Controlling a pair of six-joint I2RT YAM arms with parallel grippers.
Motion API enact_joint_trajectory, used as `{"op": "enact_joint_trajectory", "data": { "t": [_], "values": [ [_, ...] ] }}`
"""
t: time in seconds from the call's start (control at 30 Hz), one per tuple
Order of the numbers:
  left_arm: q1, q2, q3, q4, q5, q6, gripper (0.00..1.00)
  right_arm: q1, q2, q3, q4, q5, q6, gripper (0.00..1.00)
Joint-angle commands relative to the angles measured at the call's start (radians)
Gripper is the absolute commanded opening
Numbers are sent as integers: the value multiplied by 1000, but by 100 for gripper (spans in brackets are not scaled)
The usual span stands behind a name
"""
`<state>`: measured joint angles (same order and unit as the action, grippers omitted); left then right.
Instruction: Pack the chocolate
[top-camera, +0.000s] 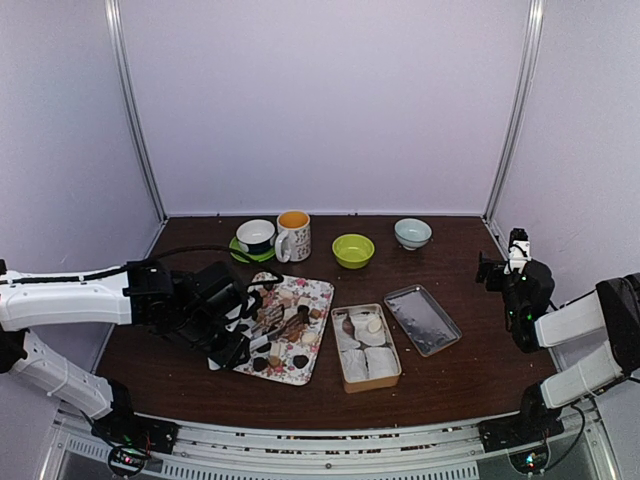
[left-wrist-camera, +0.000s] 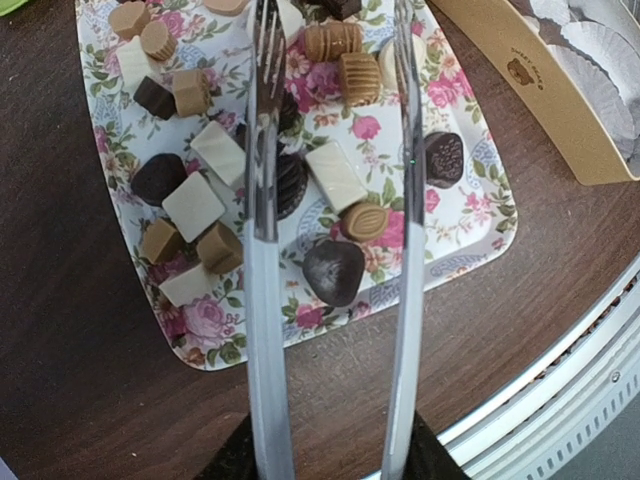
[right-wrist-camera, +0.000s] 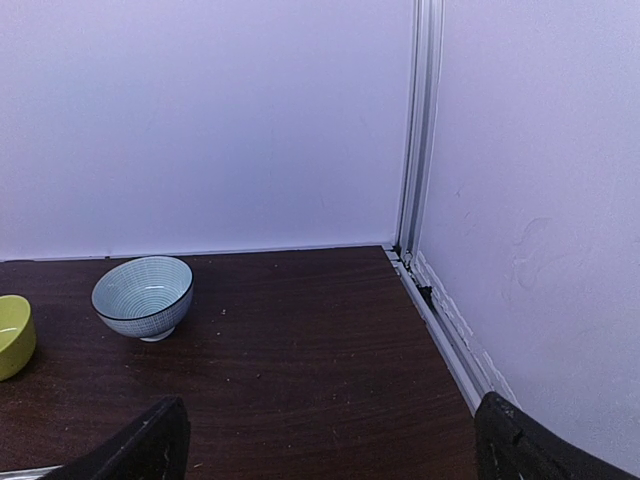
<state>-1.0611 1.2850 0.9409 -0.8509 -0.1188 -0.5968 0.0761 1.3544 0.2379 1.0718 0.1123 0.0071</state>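
Note:
Several small chocolate pieces (left-wrist-camera: 335, 175), dark, light brown and cream, lie on a floral tray (left-wrist-camera: 470, 230), which also shows in the top view (top-camera: 312, 293). My left gripper (left-wrist-camera: 330, 455) is shut on the handles of metal tongs (left-wrist-camera: 262, 300), and it stands at the tray's left side in the top view (top-camera: 232, 335). The tong arms are spread over the tray with nothing between their tips, either side of two light-brown ribbed pieces (left-wrist-camera: 345, 60). The tan tin (top-camera: 365, 347) with white paper cups lies right of the tray. My right gripper (top-camera: 497, 270) is open and empty by the right wall.
The tin's metal lid (top-camera: 422, 319) lies right of the tin. At the back stand a cup on a green saucer (top-camera: 255, 237), a floral mug (top-camera: 293, 235), a green bowl (top-camera: 353, 250) and a blue-white bowl (right-wrist-camera: 143, 296). The table's front edge is near the tray.

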Motion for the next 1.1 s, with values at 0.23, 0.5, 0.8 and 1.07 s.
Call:
{"op": "enact_joint_trajectory", "data": {
  "t": [0.23, 0.5, 0.8, 1.07],
  "values": [
    [4, 19, 21, 6, 35, -8, 41, -7, 4, 16, 7, 15, 8, 100],
    [4, 50, 16, 33, 34, 8, 41, -7, 4, 16, 6, 15, 7, 100],
    [4, 97, 30, 20, 14, 9, 31, -7, 3, 16, 7, 15, 7, 100],
    [-3, -21, 46, -23, 2, 30, 19, -7, 4, 16, 7, 15, 8, 100]
  ]
}}
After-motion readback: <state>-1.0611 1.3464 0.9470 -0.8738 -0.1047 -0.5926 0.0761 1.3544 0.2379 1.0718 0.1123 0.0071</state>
